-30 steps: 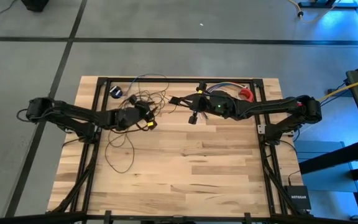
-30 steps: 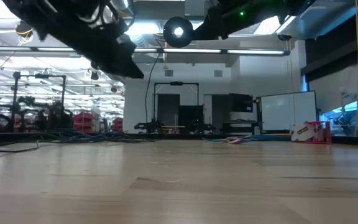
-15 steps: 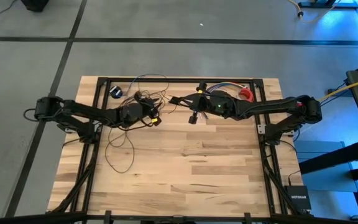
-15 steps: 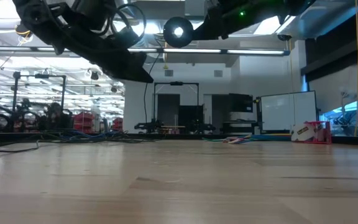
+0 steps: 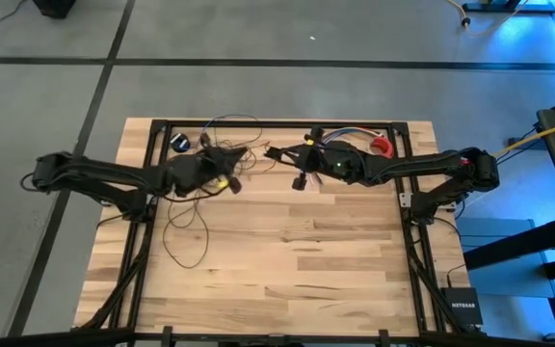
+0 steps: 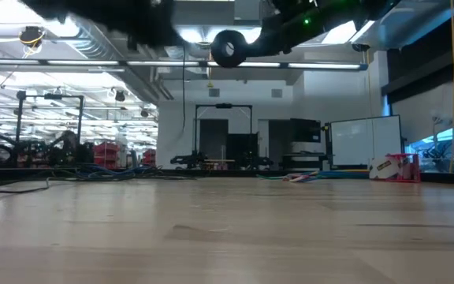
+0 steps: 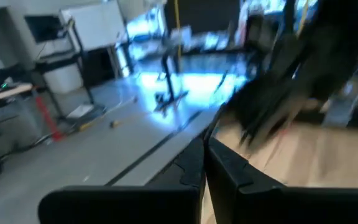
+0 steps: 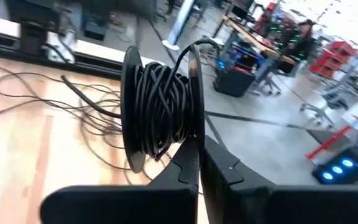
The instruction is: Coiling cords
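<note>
A pale counter [image 5: 287, 251] of butcher-block wood strips, edged by a black metal frame, is seen from above. The cords [image 5: 189, 217], thin and dark, are spread in loose loops over its far-left part, with one long loop trailing toward the near side; a small black round puck [image 5: 180, 142] lies by the far-left corner.

The left arm is stretched high from the left edge, its left pincer [image 5: 229, 181] held over the tangle with its fingers pressed together (whether a strand is caught between them cannot be told from the blurred wrist view).

The right arm reaches in from the right, nearly level. The right pincer [image 8: 199, 155] is shut on a black spool [image 8: 161, 115], a flat-flanged reel wound thick with glossy black cord, gripped at its flange edge and held clear of the counter.

A bundle of multicoloured wires [image 5: 347, 138] and a red object [image 5: 382, 146] lie by the far edge. At the counter's near-right corner, a black box [image 5: 463, 310] carries the word NETGEAR.
</note>
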Tool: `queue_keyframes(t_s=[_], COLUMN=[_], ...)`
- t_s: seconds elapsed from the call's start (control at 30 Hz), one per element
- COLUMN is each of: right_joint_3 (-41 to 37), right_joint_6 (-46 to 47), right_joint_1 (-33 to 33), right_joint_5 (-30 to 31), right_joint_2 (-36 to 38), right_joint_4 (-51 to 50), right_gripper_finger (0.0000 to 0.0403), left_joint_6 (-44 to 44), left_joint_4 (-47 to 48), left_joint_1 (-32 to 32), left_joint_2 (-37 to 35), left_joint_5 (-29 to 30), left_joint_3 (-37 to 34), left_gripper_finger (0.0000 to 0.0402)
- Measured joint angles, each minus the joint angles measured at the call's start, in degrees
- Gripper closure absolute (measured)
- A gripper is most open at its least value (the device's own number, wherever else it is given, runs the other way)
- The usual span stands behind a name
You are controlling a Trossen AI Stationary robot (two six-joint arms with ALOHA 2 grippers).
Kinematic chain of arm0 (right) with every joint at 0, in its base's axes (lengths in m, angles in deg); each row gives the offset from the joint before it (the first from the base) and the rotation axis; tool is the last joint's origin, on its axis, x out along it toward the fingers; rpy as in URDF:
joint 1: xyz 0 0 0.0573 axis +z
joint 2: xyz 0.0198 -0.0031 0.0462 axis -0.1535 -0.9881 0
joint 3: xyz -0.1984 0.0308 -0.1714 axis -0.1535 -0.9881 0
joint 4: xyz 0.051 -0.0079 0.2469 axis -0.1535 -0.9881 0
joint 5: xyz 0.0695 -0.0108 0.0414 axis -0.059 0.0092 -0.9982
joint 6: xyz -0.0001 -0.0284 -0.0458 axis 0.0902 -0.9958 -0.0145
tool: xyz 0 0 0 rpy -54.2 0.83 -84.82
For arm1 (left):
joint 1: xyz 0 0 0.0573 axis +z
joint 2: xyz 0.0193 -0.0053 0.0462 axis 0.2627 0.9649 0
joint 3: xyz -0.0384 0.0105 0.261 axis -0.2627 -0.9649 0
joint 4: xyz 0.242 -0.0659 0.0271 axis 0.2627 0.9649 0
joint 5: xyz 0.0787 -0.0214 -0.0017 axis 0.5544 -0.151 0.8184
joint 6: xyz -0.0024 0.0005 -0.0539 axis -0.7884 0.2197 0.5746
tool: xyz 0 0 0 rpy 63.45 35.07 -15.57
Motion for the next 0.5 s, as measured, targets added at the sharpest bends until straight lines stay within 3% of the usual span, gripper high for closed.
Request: queue_keyframes(t_s=[0.17,0.5], right_joint_3=[0.0,0.0], right_joint_6=[0.0,0.2], right_joint_1=[0.0,0.0], right_joint_5=[2.0,2.6], right_joint_2=[0.0,0.0], right_joint_4=[0.1,0.5], right_gripper_finger=[0.0401,0.0401], left_joint_6=[-2.1,-5.7], left_joint_4=[3.4,5.6], left_joint_1=[-4.9,-9.5], left_joint_2=[-1.7,10.1], left_joint_5=[0.0,-0.1], left_joint_3=[5.6,17.5], left_gripper_finger=[0.0398,0.0399])
